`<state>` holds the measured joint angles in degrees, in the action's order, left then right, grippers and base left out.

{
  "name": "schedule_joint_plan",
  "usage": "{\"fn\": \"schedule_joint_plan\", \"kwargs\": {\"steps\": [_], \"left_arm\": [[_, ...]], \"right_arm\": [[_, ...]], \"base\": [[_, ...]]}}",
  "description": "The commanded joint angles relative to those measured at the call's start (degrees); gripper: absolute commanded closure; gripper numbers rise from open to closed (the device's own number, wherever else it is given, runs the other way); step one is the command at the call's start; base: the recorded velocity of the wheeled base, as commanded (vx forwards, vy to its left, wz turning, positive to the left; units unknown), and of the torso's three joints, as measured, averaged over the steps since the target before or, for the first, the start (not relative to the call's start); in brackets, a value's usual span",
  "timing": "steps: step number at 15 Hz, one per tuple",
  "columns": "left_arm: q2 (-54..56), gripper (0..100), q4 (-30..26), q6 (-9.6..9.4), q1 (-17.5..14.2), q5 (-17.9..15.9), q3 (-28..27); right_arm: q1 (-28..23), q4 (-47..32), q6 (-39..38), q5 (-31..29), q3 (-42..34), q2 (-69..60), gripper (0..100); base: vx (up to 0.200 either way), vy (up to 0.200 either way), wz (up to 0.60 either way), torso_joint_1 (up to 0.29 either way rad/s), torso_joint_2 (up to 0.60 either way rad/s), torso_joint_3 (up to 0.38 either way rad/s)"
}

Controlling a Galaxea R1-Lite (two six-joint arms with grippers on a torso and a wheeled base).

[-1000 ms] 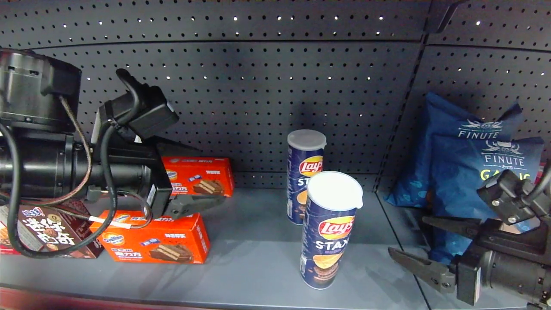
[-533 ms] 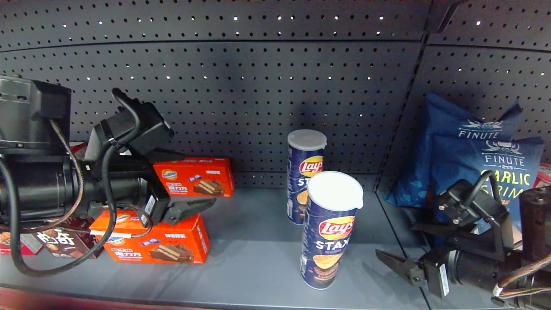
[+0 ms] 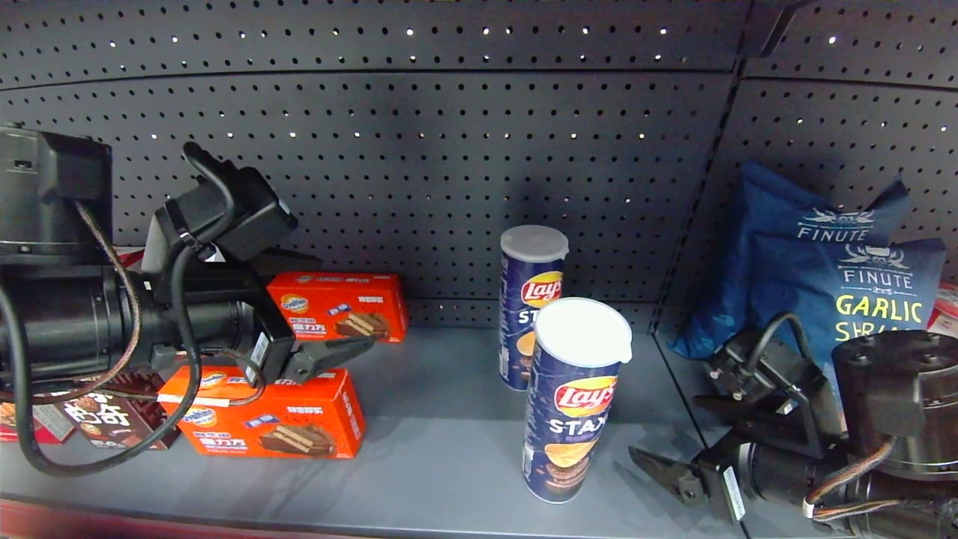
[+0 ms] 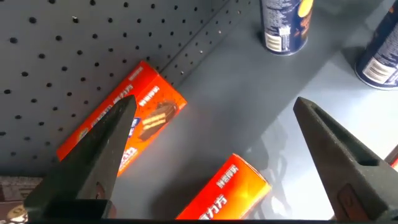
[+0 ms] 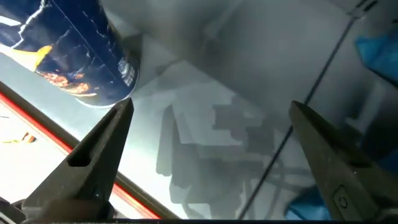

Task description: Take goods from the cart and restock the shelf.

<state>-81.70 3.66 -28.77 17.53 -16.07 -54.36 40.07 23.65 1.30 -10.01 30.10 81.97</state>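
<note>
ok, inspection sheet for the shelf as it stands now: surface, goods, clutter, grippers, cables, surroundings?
surface: grey shelf, bare in the middle, no spills seen.
job's things: two chip cans upright, front can near the edge, rear can behind it; two orange boxes lying flat, front box and rear box; brown box at far left; blue bags leaning in the right bay.
clutter: nothing seen.
grippers: left gripper open, empty, over the orange boxes; right gripper open, empty, low beside the front can.
cables: black cable looped along the left arm; thin cables at the right wrist.
surroundings: perforated back panel; red strip along the shelf front.
</note>
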Motion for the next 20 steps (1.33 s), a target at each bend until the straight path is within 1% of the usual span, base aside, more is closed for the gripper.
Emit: {"fn": "schedule_joint_plan", "kwargs": {"steps": [1,7,14,20], "left_arm": [[-0.30,0,0.03,0.03,-0.04,-0.02,-0.05],[-0.21,0,0.03,0.03,-0.30,0.07,0.31],[-0.21,0,0.03,-0.06,-0.30,-0.02,0.92],[-0.12,0,0.12,-0.06,-0.39,-0.02,1.62]], "right_arm": [[0.18,-0.01,0.01,-0.01,0.40,1.35,0],[0.27,0.08,0.01,0.08,3.39,5.31,0],[1.94,2.89,0.10,0.43,3.56,8.03,0],[3.17,3.07,0.10,0.43,4.71,9.52,0]], "base": [[0.000,0.000,0.00,0.000,0.00,0.000],[0.000,0.000,0.00,0.000,0.00,0.000],[0.000,0.000,0.00,0.000,0.00,0.000],[0.000,0.000,0.00,0.000,0.00,0.000]]}}
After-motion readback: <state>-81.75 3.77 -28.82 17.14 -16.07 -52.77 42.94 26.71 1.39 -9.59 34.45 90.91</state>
